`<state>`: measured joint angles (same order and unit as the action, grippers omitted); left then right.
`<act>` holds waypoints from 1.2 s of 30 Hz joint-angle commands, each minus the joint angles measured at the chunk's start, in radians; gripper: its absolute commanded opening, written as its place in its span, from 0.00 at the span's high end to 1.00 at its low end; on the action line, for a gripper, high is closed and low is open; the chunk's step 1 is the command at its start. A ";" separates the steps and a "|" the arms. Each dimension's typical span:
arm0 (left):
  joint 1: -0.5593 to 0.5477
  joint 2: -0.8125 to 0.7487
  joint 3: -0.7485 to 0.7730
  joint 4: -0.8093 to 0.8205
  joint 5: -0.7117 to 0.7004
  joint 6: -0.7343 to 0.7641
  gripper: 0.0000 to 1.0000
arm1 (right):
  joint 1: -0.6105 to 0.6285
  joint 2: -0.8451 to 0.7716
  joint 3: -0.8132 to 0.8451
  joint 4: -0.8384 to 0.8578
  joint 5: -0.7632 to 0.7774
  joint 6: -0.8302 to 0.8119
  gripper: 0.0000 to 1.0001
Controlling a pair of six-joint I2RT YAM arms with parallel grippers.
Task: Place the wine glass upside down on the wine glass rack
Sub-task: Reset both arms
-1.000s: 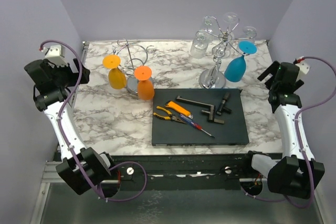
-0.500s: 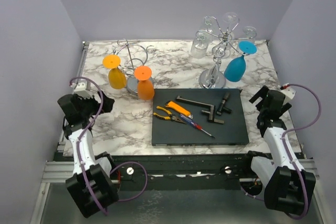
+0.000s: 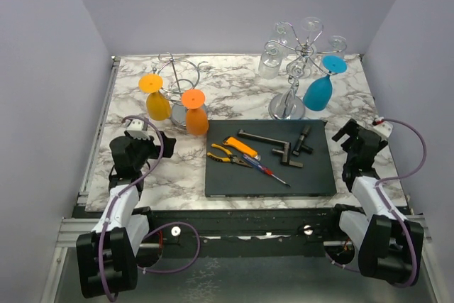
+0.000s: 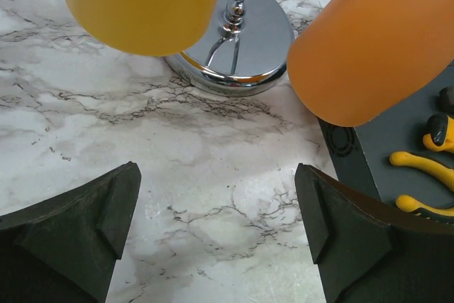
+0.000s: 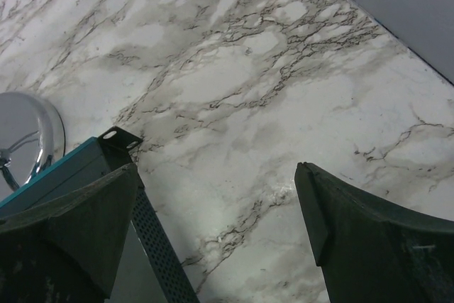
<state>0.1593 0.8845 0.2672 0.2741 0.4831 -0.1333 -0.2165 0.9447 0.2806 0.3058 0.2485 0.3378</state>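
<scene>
**A:** Where's the orange wine glass [image 4: 369, 40] hanging relative to your left gripper [image 4: 216, 204]?

**B:** Upper right of your left wrist frame, hanging bowl-down on the wine glass rack [image 4: 234, 47], stem running vertical. Your left arm's sitting nearer. The left one and the right gripper [image 5: 216, 196] are both gaping wide, holding nothing.

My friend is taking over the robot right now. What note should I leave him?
Both open and empty: left gripper faces the left rack, right gripper sits beside the mat.
The yellow glass and orange glass hang upside down on the left rack; the blue glass and clear glass on the right rack.
Done: no glass stands on the table.
Left: probably nothing; just check each hangs securely.
</scene>
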 commanded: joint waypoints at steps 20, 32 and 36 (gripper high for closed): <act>-0.005 0.461 -0.100 0.853 -0.116 -0.042 0.01 | -0.001 0.330 -0.248 1.014 -0.235 -0.172 0.00; -0.006 0.736 -0.099 1.183 -0.236 -0.036 0.01 | 0.001 0.699 -0.284 1.459 -0.350 -0.186 0.00; -0.007 0.806 -0.079 1.227 -0.222 -0.043 0.01 | 0.002 0.722 -0.235 1.419 -0.334 -0.178 0.00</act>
<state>0.1566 1.6352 0.1699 1.3701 0.2852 -0.1650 -0.2161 1.6505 0.0162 1.4933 -0.0547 0.1822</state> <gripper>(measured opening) 0.986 0.998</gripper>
